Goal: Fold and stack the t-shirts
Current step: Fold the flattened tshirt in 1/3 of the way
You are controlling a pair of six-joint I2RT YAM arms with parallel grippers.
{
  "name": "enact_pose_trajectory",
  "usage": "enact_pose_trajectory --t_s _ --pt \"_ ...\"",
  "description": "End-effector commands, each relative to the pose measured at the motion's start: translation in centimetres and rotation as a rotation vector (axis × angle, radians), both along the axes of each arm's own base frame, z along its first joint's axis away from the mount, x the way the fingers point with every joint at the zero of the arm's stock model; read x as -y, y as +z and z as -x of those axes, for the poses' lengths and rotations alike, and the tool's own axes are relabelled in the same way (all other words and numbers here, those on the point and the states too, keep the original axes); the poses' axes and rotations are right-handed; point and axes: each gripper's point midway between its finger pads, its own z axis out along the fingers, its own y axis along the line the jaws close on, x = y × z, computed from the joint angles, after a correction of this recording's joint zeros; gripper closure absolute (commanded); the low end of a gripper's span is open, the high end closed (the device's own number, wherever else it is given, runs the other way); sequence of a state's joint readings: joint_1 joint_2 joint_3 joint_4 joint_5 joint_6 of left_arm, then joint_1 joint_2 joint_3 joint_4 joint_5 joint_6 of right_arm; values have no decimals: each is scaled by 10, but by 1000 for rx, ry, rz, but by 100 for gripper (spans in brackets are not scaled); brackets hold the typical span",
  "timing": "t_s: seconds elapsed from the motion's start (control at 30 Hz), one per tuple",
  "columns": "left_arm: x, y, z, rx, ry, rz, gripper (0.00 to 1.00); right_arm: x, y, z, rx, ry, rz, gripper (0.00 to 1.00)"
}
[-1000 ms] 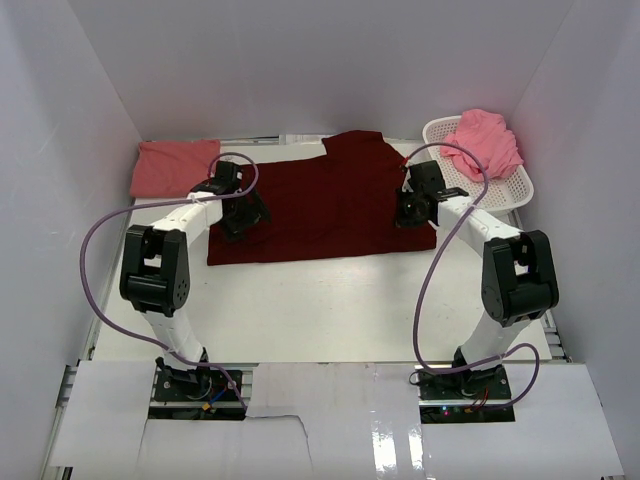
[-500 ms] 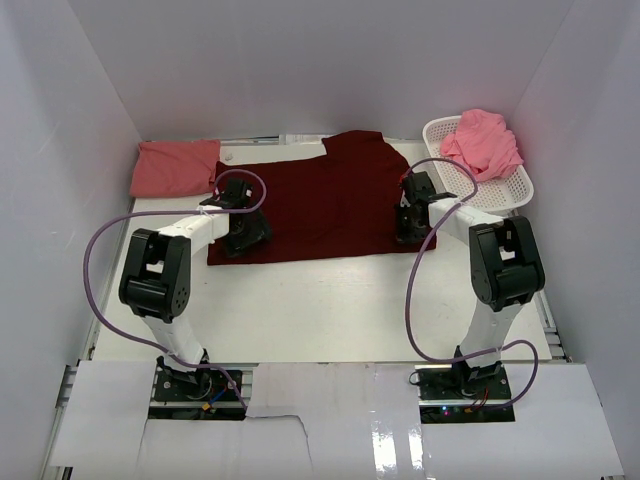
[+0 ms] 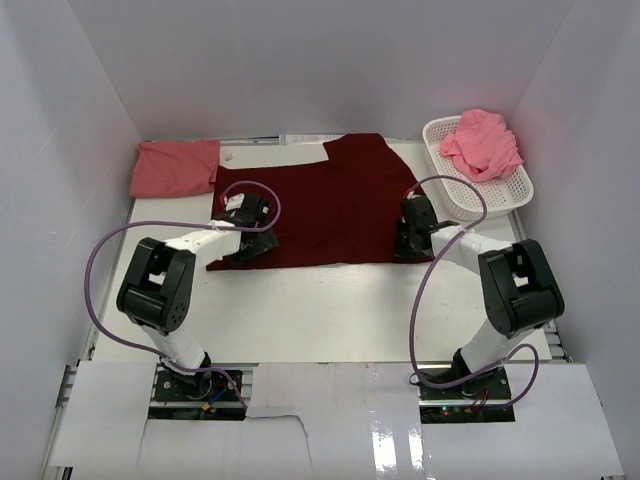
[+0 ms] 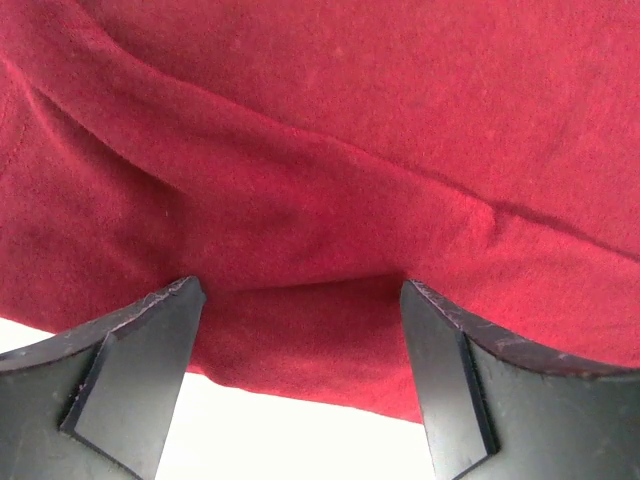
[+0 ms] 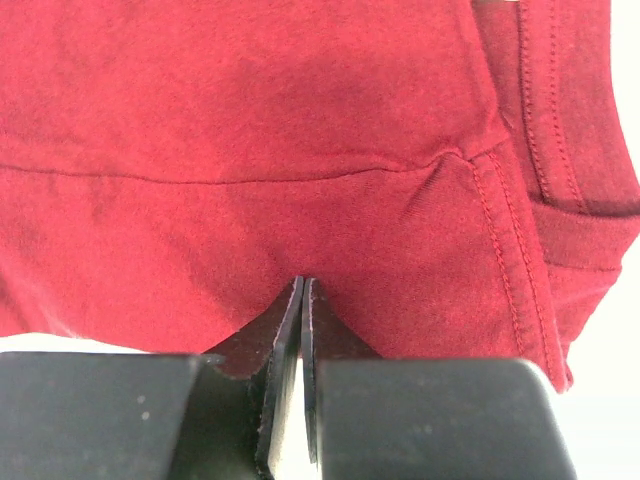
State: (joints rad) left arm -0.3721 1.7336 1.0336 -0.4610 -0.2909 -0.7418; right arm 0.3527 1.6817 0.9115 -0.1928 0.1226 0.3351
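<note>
The large dark maroon t-shirt [image 3: 330,200] lies spread flat in the middle of the table. My left gripper [image 3: 236,250] is low at its near left hem. In the left wrist view the gripper [image 4: 300,292] is open, with the hem edge [image 4: 300,350] between the fingers and white table below. My right gripper [image 3: 405,248] is at the near right hem. In the right wrist view it [image 5: 302,283] is shut, tips against the cloth [image 5: 250,120], no fold showing between them. The salmon shirt [image 3: 175,167] lies folded at the back left. The lighter pink shirt [image 3: 482,142] is bunched in the basket.
The white perforated basket [image 3: 520,190] stands at the back right, close to the right arm. White walls enclose the table on three sides. Purple cables loop from both arms above the table. Bare white table [image 3: 320,310] lies between the shirt and the arm bases.
Both grippers have come from the middle of the shirt's sides toward its near hem and dropped lower. The maroon shirt has slid slightly toward the arm bases.
</note>
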Motion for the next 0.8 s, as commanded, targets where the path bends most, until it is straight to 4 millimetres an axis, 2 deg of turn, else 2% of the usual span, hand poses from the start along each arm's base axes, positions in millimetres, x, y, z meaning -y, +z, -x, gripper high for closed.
enact_pose_trajectory --t_s 0.0,0.07,0.13,0.2,0.23,0.3,0.4,0.43,0.5,0.57,0.6,0.63,0.73,0.77 --pt "-3 -33 78 -203 -1 -30 9 23 -57 123 -369 -20 113 92" --pt "2 -37 103 -229 -24 -43 9 25 -59 154 -404 -19 112 92" --pt "8 -30 121 -242 -20 -35 9 25 -56 173 -420 -51 100 92" --pt "10 -27 144 -259 -21 -31 9 18 -48 192 -435 -43 101 92" --pt "9 -26 152 -268 -14 -36 8 21 -45 195 -440 -74 108 92" --pt "-1 -25 177 -315 0 -73 8 24 -39 217 -477 -61 160 92" --pt "-14 -16 196 -333 49 -89 8 28 -31 237 -491 -55 200 92" --pt "-17 -16 203 -343 66 -87 8 16 -27 245 -512 -13 139 92" --pt "-10 -12 213 -341 40 -53 7 8 -19 260 -541 -14 105 92" --pt "-9 -7 219 -358 45 -44 7 2 -5 260 -513 -13 124 92" --pt "-9 -6 221 -359 44 -51 7 6 2 259 -498 -20 148 91" --pt "-7 -3 219 -353 45 -47 7 19 8 263 -503 -29 221 91" --pt "-14 3 215 -336 61 -91 6 26 24 255 -470 -36 284 91" --pt "-18 6 208 -316 73 -127 4 29 29 252 -466 -35 309 91"
